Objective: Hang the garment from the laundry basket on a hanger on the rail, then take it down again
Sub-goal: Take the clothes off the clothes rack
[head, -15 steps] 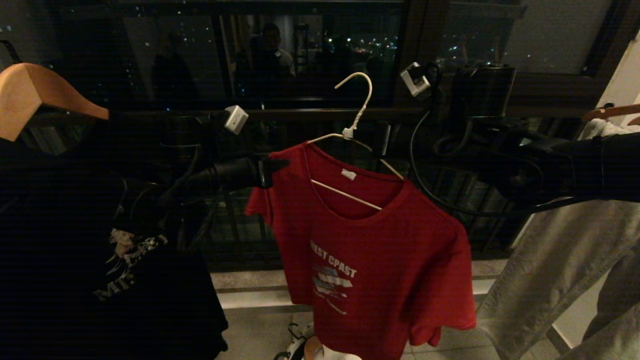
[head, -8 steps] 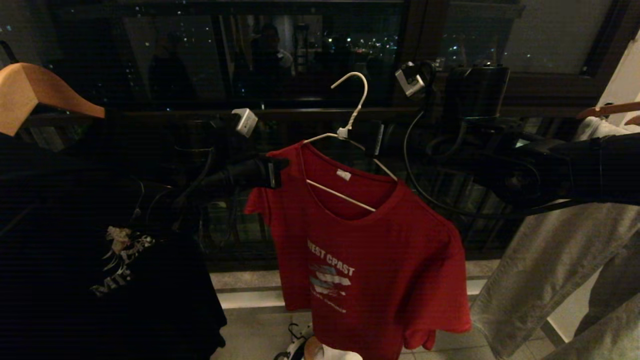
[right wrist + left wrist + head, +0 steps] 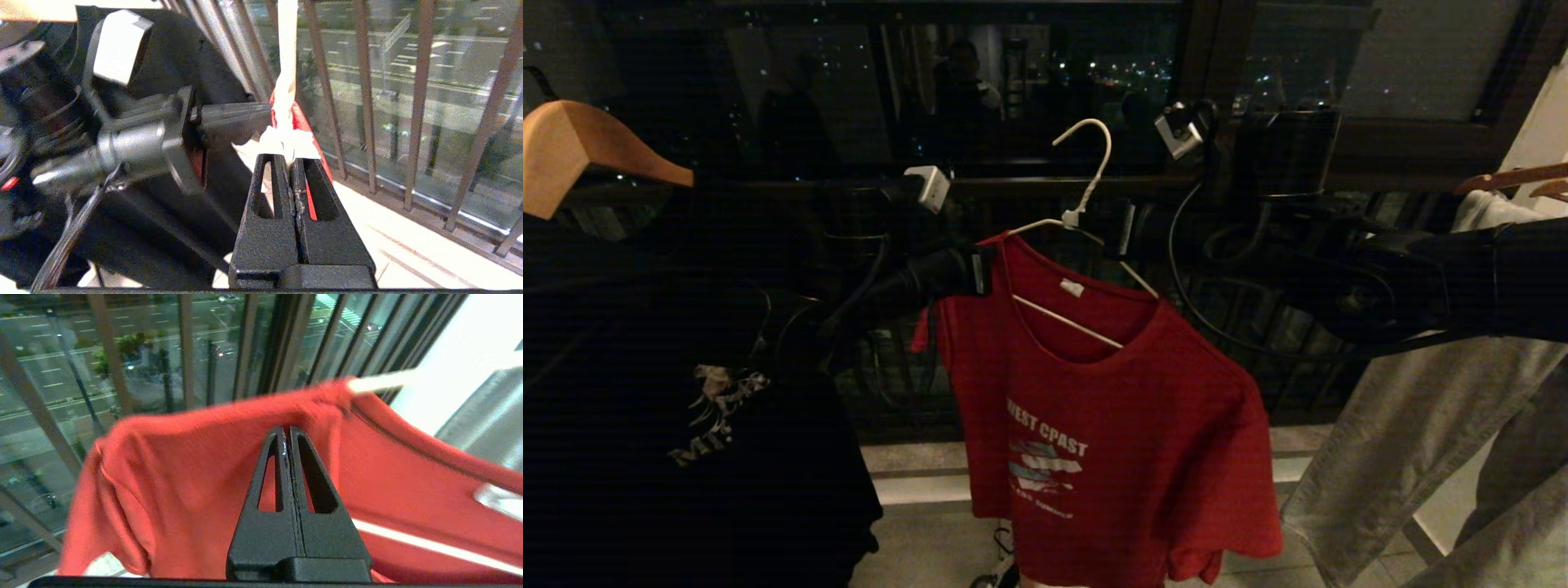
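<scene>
The red shirt point(image 3: 1094, 392) hangs on the white hanger point(image 3: 1086, 204) (hook free of the rail). The left gripper point(image 3: 287, 430) pinches its shoulder; the right gripper point(image 3: 291, 161) pinches the hanger's neck.

Dark window glass point(image 3: 1029, 82) spans the rear, showing city lights and dim reflections. Vertical railing bars point(image 3: 416, 102) stand before it (a lit street point(image 3: 53, 375) lies below). Pale tiled floor point(image 3: 923, 547) — lighting low, night outside.
</scene>
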Tool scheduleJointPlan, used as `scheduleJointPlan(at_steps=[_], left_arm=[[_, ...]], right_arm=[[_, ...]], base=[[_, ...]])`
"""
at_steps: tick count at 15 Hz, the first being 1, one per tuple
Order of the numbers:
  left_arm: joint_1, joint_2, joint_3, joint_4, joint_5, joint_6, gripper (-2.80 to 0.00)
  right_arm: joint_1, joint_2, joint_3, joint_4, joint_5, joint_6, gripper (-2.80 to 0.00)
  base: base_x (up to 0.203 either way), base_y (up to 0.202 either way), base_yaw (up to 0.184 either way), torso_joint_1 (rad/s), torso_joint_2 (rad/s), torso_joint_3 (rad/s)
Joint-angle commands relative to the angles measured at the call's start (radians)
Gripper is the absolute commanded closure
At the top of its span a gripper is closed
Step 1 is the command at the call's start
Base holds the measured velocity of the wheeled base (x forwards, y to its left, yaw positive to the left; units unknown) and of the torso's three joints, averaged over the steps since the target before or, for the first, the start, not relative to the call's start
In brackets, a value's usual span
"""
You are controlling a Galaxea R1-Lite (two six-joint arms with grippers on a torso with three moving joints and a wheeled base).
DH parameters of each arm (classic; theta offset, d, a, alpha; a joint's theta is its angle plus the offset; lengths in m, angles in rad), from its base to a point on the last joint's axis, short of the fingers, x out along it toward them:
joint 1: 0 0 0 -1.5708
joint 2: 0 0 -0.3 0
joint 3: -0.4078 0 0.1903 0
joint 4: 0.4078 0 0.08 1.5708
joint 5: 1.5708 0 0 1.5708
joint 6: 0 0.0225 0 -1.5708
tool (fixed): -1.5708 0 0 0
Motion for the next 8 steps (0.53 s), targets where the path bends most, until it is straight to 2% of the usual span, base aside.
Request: scheduleJointPlan(at_steps=[1, 3, 8], left_arm=[[-0.009, -0.021, 0.01, 0.013, -0.001, -0.001, -2.8], [-0.02, -0.036, 0.006, 0.074, -0.002, -0.002, -2.8], [-0.026, -0.03, 0.003, 0.071, 0.005, -0.003, -2.8]], right_arm=[[0.001, 0.016, -0.02, -0.003, -0.026, 0.005, 0.0], [0.001, 0.024, -0.029, -0.003, -0.039, 0.007, 0.0], [0.014, 0.023, -0.028, -0.003, -0.04, 0.015, 0.0]], base=[[0.0, 0.0, 0.0, 0.0, 0.0, 0.0], [0.0, 0.0, 0.0, 0.0, 0.0, 0.0], [0.0, 0.0, 0.0, 0.0, 0.0, 0.0]])
